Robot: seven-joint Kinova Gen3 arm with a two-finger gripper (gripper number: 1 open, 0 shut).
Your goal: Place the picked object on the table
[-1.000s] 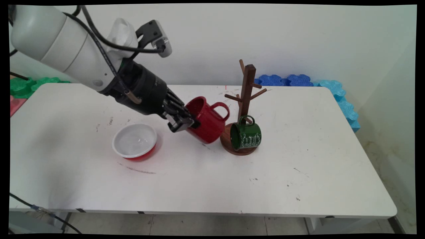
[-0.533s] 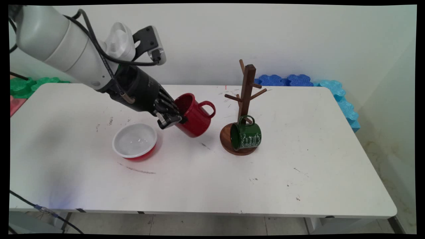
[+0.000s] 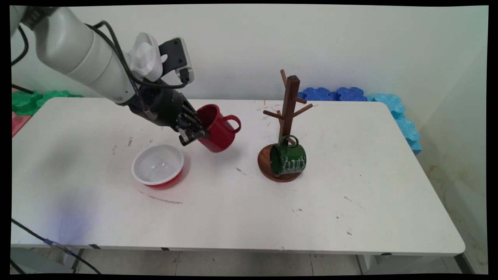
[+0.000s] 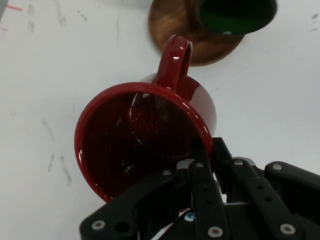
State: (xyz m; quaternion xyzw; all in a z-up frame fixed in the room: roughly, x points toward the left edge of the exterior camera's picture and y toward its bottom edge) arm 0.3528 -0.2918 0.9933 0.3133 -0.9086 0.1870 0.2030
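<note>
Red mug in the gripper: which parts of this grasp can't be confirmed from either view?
- Gripper fingertips: main view, too small and dark; hand view, hidden by red mug rim and linkage.
- Mug's underside: faces away in both views.
- Green mug: cut off by hand view's top edge.

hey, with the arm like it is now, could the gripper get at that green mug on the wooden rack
Probably not as it stands: the gripper is shut on the red mug. The green mug, hanging on the rack, has bare table before it.

I see a white rectangular counter (image 3: 350, 217), scuffed with dark marks. On it sit a red bowl with a white inside (image 3: 157, 166) at left and, well apart, a dark wooden mug tree on a round base (image 3: 287, 128).
</note>
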